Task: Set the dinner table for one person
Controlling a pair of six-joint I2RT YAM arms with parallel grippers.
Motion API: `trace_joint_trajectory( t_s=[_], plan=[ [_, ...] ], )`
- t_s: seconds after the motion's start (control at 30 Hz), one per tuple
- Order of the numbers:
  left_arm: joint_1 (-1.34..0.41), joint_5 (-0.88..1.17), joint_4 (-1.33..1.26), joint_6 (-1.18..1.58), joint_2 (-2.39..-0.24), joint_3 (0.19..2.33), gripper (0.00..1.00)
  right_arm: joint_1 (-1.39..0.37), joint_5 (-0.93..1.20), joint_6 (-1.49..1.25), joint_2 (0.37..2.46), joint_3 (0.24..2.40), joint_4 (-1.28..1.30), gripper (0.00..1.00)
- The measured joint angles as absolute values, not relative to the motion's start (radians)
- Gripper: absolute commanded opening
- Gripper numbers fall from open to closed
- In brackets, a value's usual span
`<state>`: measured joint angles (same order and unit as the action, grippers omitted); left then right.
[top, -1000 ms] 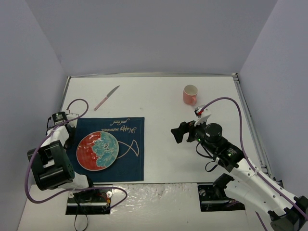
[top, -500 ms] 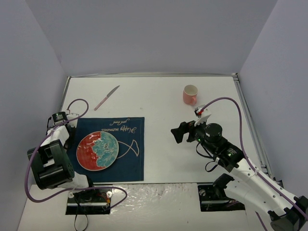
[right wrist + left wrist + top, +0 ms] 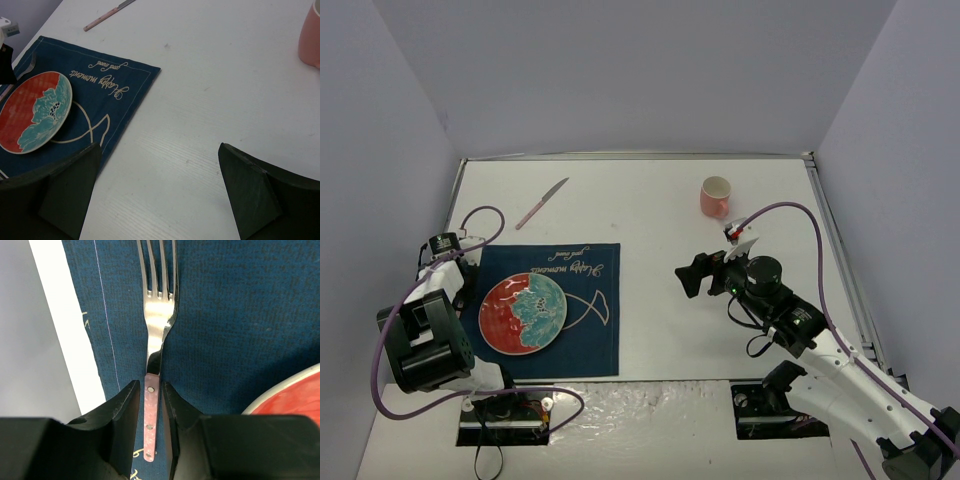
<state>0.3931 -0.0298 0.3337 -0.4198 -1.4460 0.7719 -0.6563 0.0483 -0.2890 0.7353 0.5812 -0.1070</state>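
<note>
The white dinner table (image 3: 650,210) holds a navy placemat (image 3: 590,330) with a red and teal plate (image 3: 523,313) on its left half. A pink-handled fork (image 3: 160,315) lies flat on the placemat's left strip (image 3: 225,315), beside the plate rim (image 3: 295,395). My left gripper (image 3: 152,387) straddles the fork's handle, with its jaws slightly apart and a thin gap on each side. In the top view the left gripper (image 3: 463,285) sits at the placemat's left edge. My right gripper (image 3: 159,147) is wide open and empty above bare table right of the placemat (image 3: 100,95); it also shows in the top view (image 3: 692,275).
A pink-handled knife (image 3: 542,203) lies on the table behind the placemat, at the far left. A pink mug (image 3: 716,196) stands at the far right. Grey walls close in the table on three sides. The table's left edge runs close to my left gripper.
</note>
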Motion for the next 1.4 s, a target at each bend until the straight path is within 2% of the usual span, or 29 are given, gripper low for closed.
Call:
trace_joint_trajectory(
  t_s=[0.17,0.53,0.77,0.87,1.07,1.27,1.4],
  plan=[
    [0.393,-0.026,0.349,-0.42,-1.446,0.772,0.21,-0.656,0.048,-0.289,0.735,0.581,-0.107,1.0],
    [0.393,-0.015,0.367,-0.411,-1.387,0.774,0.29,-0.656,0.048,-0.289,0.727,0.581,-0.106,1.0],
    [0.393,0.0,0.361,-0.384,-1.368,0.783,0.44,-0.656,0.048,-0.289,0.707,0.581,-0.104,1.0],
    [0.392,0.015,0.35,-0.361,-1.364,0.807,0.61,-0.656,0.047,-0.289,0.707,0.581,-0.104,1.0],
    [0.344,0.006,0.314,-0.32,-1.364,0.868,0.68,-0.656,0.041,-0.289,0.713,0.581,-0.103,1.0],
    [0.27,-0.035,0.269,-0.306,-1.367,0.887,0.86,-0.656,0.039,-0.289,0.767,0.581,-0.098,1.0],
    [0.237,-0.078,0.238,-0.302,-1.386,0.893,0.91,-0.656,0.034,-0.289,0.828,0.585,-0.087,1.0]
  ],
)
